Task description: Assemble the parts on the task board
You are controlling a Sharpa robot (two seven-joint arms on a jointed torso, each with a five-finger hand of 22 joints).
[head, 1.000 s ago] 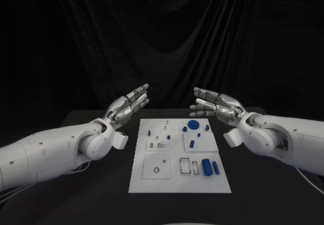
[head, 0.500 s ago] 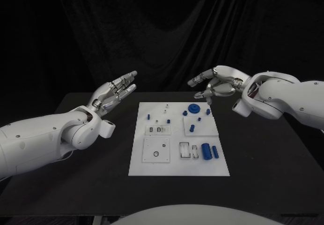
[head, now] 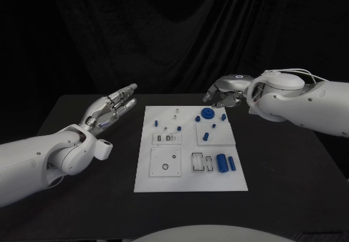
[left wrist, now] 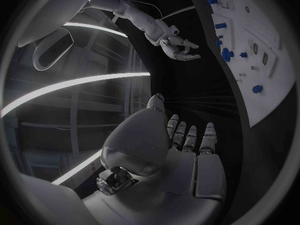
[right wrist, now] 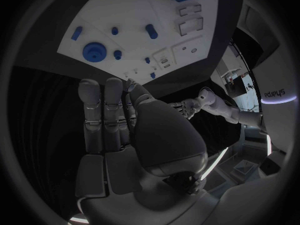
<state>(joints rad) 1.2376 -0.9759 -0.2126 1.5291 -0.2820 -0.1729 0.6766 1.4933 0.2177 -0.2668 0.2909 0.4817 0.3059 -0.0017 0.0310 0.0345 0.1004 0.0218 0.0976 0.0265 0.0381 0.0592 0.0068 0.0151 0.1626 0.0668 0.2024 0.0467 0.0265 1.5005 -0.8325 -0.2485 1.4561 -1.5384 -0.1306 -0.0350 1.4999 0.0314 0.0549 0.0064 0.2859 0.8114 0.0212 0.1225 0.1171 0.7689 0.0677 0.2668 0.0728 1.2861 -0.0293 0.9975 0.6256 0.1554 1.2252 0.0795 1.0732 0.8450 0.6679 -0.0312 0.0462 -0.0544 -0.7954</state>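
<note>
A black table (head: 291,166) stands before a dark draped curtain (head: 174,45), while long pale light strips (left wrist: 69,87) curve overhead.

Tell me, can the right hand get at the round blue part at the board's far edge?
Probably yes: the right hand hovers just beyond the round blue part, holding nothing, with nothing between them.

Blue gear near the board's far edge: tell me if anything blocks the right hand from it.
Nothing visible does. The right hand hovers just beyond the board's far edge, holding nothing, with open space between it and the gear. The nearest small pegs stand beside the gear, not across the path.
</note>
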